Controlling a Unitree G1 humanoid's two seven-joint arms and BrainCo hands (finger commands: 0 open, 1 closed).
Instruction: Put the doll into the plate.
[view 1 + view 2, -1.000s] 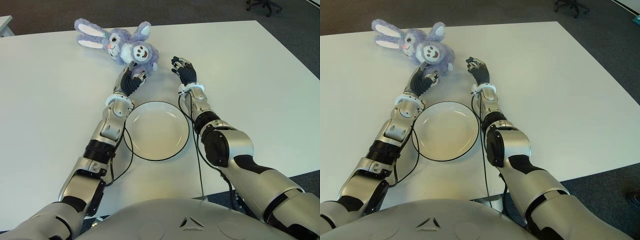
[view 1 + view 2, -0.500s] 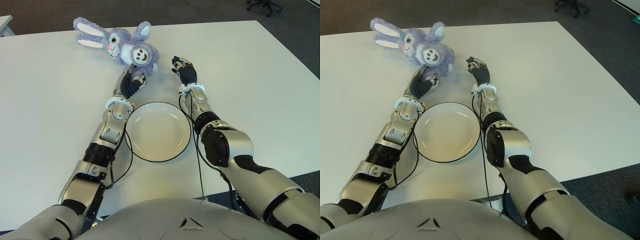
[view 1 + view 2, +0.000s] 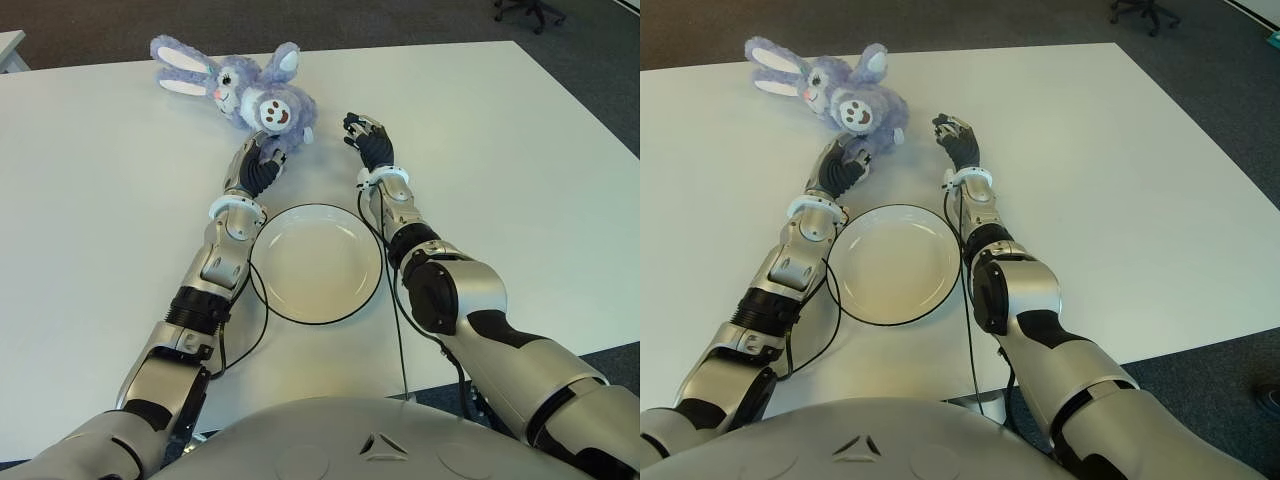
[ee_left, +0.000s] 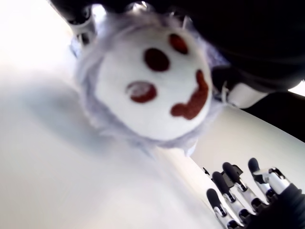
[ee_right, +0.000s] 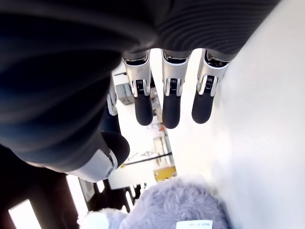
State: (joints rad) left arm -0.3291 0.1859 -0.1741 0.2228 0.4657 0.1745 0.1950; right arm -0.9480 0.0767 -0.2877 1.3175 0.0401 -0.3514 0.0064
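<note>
A purple plush bunny doll (image 3: 245, 95) lies at the far side of the white table (image 3: 100, 220), ears pointing left. Its white smiley-faced foot (image 4: 152, 90) fills the left wrist view. My left hand (image 3: 258, 165) reaches up under that foot, its fingers curled into the fur around it. An empty white plate (image 3: 315, 262) sits between my forearms, nearer to me than the doll. My right hand (image 3: 368, 138) hovers just right of the doll with its fingers (image 5: 171, 102) loosely extended and holding nothing. The doll's fur (image 5: 176, 205) shows beyond them.
A thin black cable (image 3: 262, 310) loops along the plate's near left side. Dark carpet lies past the table's far edge, with an office chair base (image 3: 530, 10) at the far right. The table's right edge runs diagonally beside my right arm.
My left hand has drawn slightly back and to the left at the doll's foot. The doll has shifted, and its foot has turned down toward the hand. My right hand has stayed where it was.
</note>
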